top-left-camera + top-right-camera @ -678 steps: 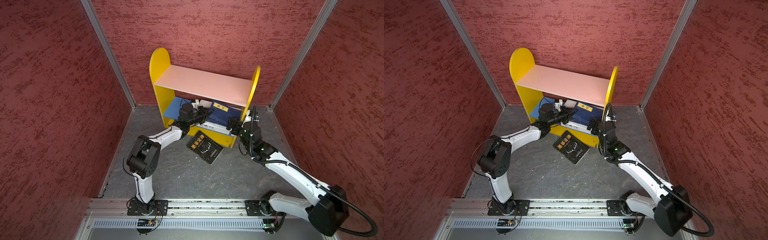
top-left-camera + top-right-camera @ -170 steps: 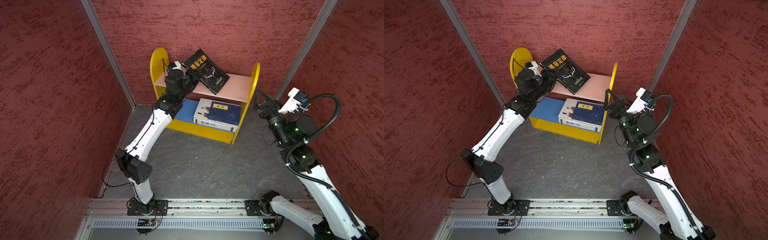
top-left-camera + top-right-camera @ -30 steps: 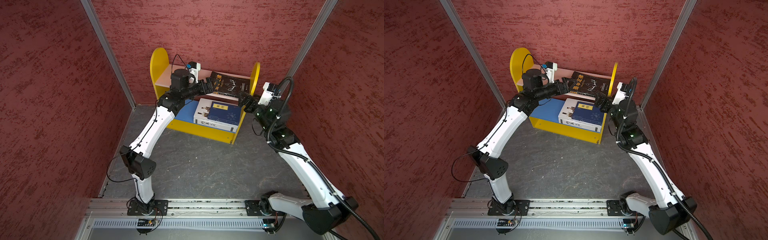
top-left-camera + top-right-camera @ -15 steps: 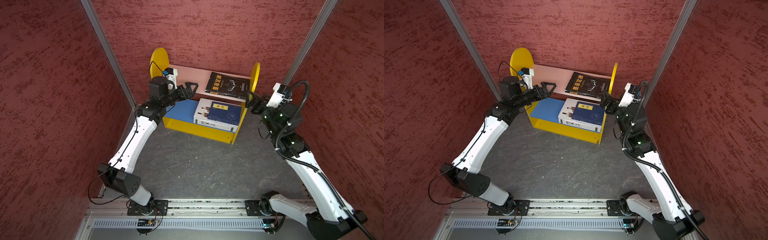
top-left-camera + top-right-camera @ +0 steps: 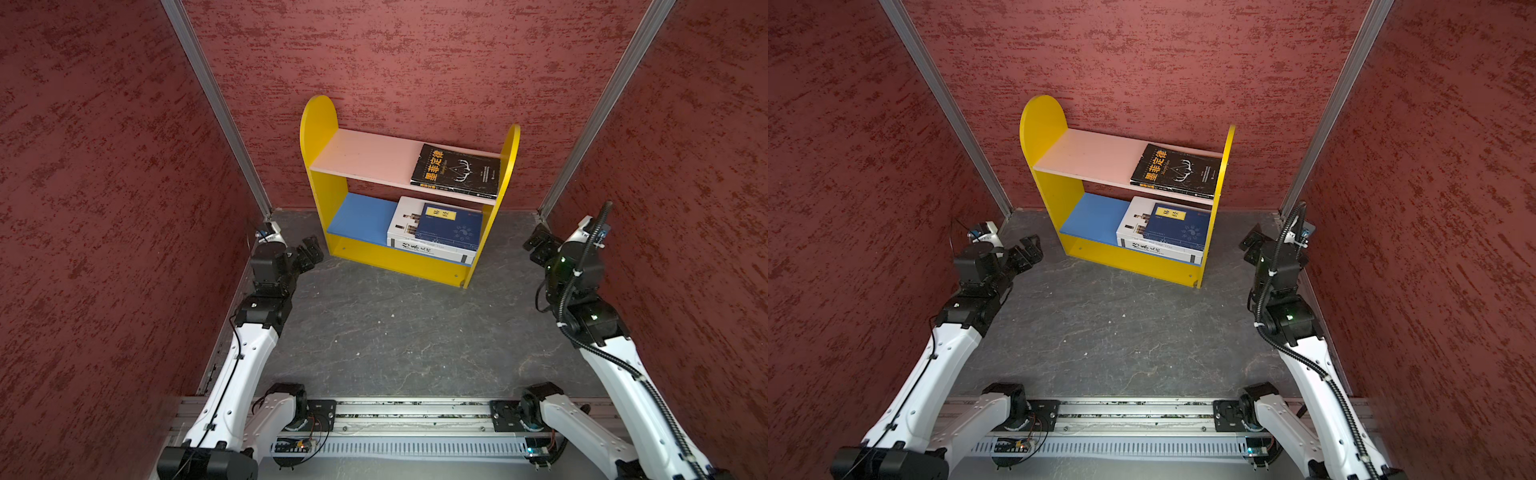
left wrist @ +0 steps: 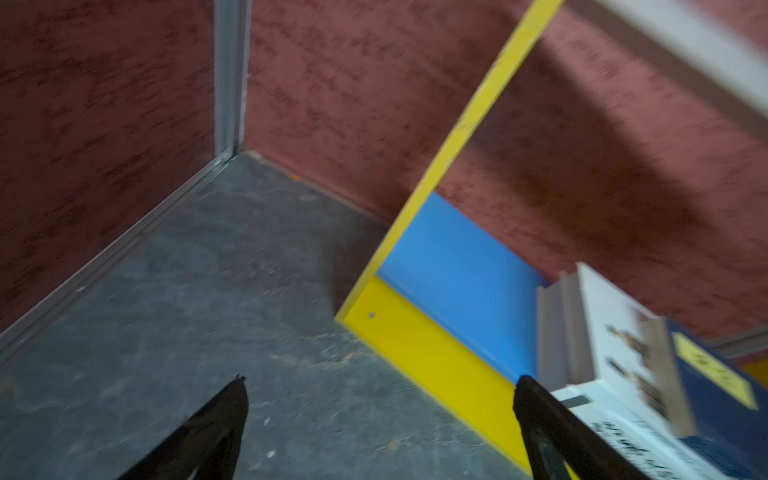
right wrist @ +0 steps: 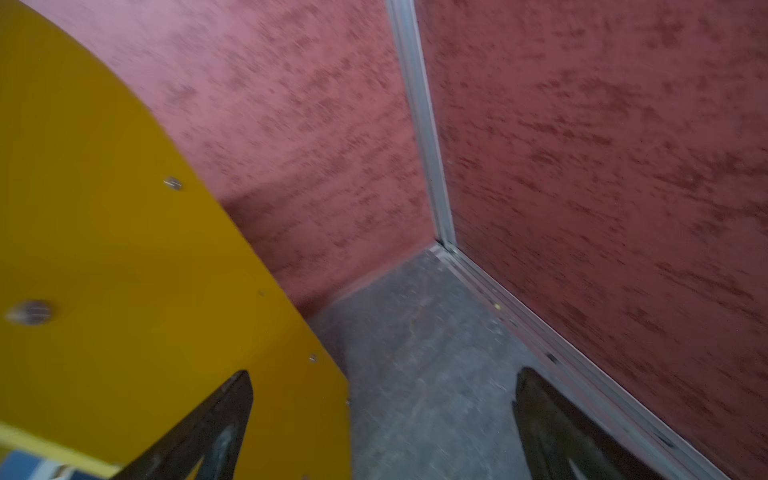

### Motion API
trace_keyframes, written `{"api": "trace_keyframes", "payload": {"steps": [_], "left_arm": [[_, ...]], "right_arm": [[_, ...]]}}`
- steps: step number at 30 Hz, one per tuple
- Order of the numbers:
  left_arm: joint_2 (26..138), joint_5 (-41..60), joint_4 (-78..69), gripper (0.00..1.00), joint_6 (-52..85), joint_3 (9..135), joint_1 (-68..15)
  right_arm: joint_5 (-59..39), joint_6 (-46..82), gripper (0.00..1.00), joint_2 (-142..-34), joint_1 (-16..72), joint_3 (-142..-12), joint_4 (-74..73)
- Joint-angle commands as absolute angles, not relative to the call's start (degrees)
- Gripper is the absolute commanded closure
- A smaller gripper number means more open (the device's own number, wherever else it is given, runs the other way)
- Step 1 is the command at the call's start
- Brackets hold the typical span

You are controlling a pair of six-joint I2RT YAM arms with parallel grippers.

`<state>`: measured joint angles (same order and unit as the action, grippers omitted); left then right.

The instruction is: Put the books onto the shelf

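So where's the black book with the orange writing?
In both top views the black book lies flat at the right end of the pink upper board, beside the yellow side panel, above the stacked books.

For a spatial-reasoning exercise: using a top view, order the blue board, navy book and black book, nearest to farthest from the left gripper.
From the left gripper:
1. blue board, lower tier, bare left part.
2. navy book, lower tier, right side.
3. black book, upper tier, right end.
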<state>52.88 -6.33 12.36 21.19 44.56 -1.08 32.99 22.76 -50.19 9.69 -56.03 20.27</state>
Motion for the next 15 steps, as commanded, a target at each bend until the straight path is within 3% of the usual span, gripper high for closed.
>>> {"api": "trace_keyframes", "payload": {"steps": [1, 6, 15], "left_arm": [[51.8, -10.6, -0.4, 0.01, 15.8, 36.1, -0.4], [55.7, -14.9, -11.8, 0.01, 10.6, 26.9, -0.3], [72.0, -14.0, -41.4, 0.0, 8.3, 17.9, 1.3]], "right_arm": [[36.6, 26.9, 0.01, -49.4, 7.1, -51.7, 24.1], [38.5, 32.5, 0.01, -46.8, 6.2, -42.1, 21.6], [36.8, 34.8, 0.01, -47.7, 5.9, -36.4, 20.4]]}}
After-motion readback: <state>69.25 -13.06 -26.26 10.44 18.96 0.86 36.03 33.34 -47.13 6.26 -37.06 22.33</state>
